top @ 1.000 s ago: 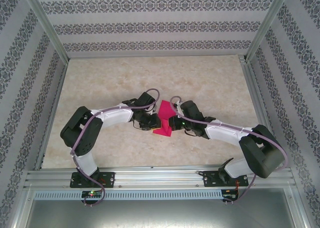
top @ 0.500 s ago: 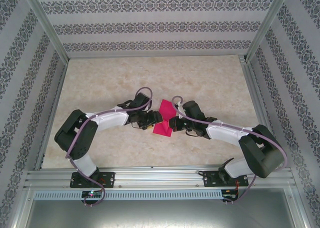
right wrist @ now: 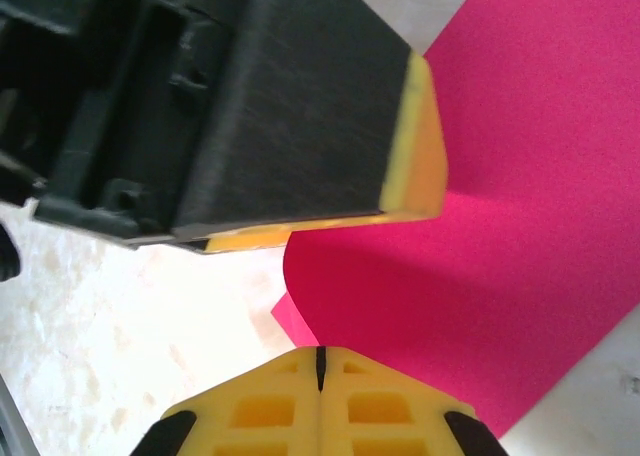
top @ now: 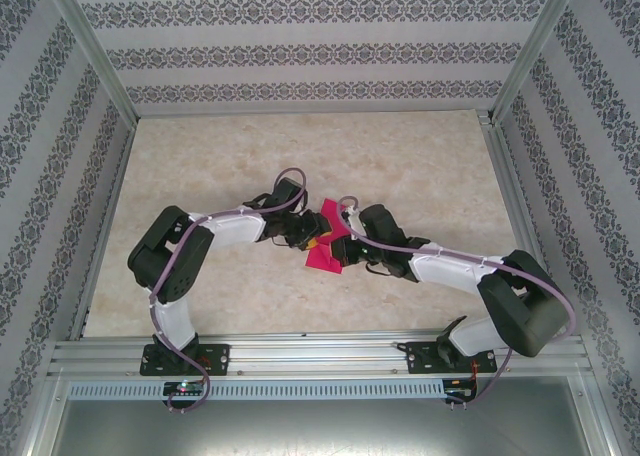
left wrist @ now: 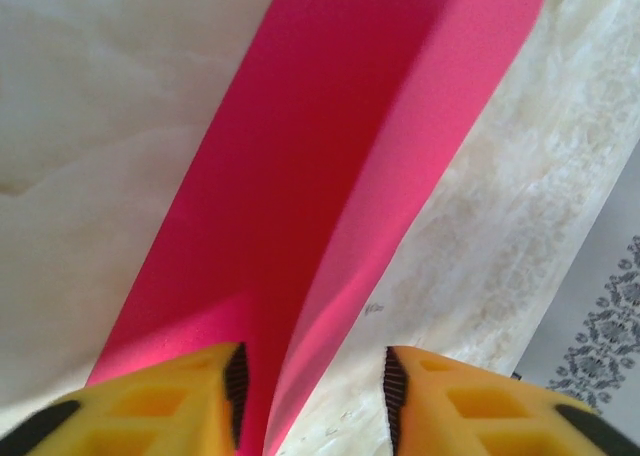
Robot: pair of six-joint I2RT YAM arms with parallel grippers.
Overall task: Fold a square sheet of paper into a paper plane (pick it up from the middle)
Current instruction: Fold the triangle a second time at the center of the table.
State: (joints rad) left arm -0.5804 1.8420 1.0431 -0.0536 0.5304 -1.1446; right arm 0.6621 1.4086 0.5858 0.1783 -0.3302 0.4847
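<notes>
Two small shifts since half a second back. My left gripper (top: 309,238) has pushed in toward 3 o'clock and now overlaps the 9 o'clock edge of the paper (top: 326,256), as it did before. My left elbow has swung inward. My right gripper (top: 341,244) has crept a touch toward 9 o'clock. The paper looks about as long as it did, with its far corner in the same place.

The paper sits mid-table (top: 400,166), caught between my two grippers. From above, its long axis runs roughly from 12 to 6 o'clock, with a corner toward 12 and the broader end toward 6. In my left wrist view it is a folded strip. It runs away from my fingers (left wrist: 190,396) toward 1 o'clock, with the crease ridge passing up between them.

My left jaws stand apart with that ridge in the gap, not pinched (daylight shows on the 3 o'clock side). My right pads (right wrist: 360,406) are pressed flat together, and the paper's curled edge runs right into their seam, so I read that as a grip on the paper.
</notes>
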